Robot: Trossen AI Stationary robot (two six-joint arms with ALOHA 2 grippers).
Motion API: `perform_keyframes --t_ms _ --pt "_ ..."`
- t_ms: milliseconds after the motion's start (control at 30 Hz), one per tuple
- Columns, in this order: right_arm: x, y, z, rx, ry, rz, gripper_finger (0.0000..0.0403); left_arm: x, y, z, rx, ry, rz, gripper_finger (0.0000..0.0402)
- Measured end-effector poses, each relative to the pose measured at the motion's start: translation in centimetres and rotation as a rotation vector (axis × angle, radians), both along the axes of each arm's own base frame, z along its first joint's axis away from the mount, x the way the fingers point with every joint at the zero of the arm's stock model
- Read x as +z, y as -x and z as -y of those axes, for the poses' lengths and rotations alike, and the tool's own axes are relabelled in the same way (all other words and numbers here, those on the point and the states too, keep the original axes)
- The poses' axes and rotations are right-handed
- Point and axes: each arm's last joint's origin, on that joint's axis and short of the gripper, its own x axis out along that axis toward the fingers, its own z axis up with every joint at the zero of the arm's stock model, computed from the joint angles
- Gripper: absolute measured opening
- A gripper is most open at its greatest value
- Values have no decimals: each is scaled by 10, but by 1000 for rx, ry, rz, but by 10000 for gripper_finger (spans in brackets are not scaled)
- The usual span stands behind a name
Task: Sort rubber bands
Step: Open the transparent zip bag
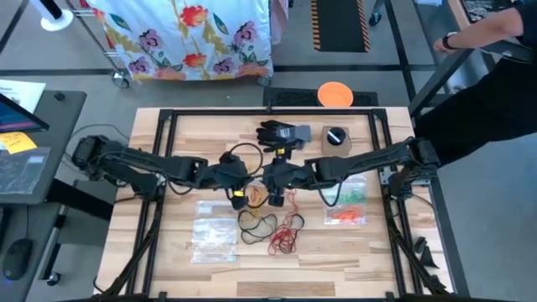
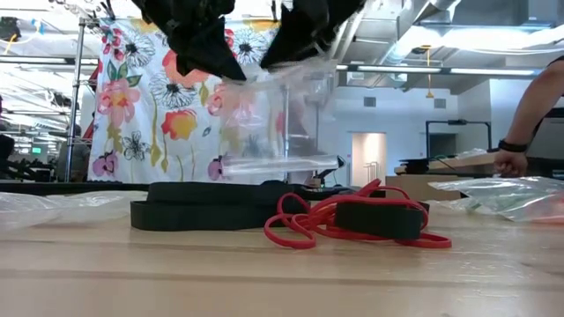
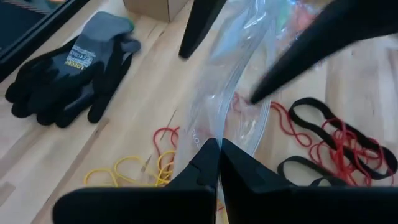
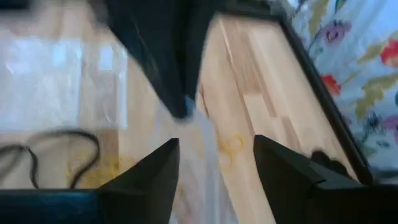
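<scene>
Thin red rubber bands (image 1: 285, 239) and black ones lie tangled mid-table, yellow ones (image 3: 134, 171) nearby; prob. light, floppy, snaggy, so pinch one strand; left gripper (image 3: 219, 148) clamped on clear plastic bag (image 3: 233, 93); right gripper (image 4: 214, 152) spread, holding nothing.

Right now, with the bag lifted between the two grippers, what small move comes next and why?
Probably close the right gripper on the bag's free edge. The left gripper already pinches the other side, while the right fingers stand open astride the plastic, so the mouth cannot yet be spread.
</scene>
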Motion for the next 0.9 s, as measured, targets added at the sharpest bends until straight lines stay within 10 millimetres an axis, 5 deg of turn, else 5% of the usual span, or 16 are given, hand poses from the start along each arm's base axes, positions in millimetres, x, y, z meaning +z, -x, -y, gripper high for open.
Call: perform_keyframes --t_ms 467,900 --pt "-6 7 1 -68 16 -78 13 -1 1 0 -5 19 -21 0" --pt "-9 11 2 -100 49 -128 10 -1 2 0 17 10 -29 0"
